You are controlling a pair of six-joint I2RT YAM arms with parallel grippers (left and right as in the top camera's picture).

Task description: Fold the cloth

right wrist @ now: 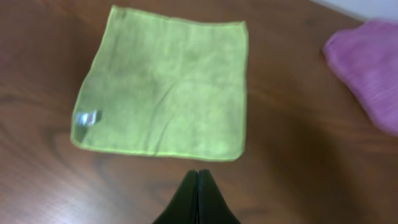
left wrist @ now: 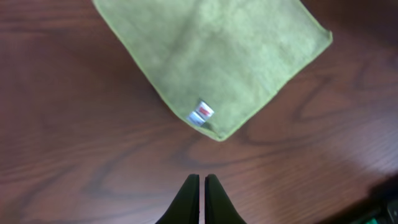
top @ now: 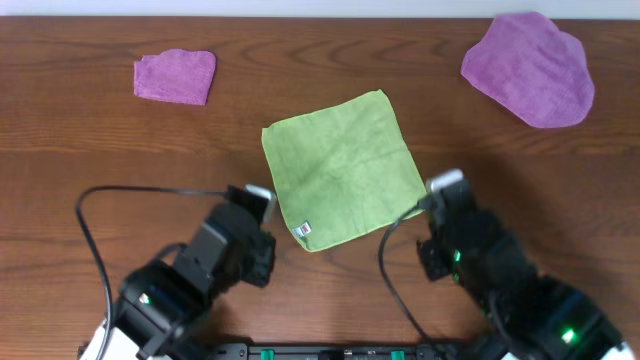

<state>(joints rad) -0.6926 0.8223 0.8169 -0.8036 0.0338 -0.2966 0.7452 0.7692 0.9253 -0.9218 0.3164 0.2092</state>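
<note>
overhead, the cloth (top: 343,168) lies flat and unfolded on the worktop (top: 100,150), its white tag (top: 306,232) at the near corner. left jaws, pressed together and empty, sit near that tag corner; right jaws, likewise pressed together, just beside the cloth's right corner.

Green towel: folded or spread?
Spread. The lime-green towel lies flat in one layer, all four corners visible, white tag exposed.
</note>
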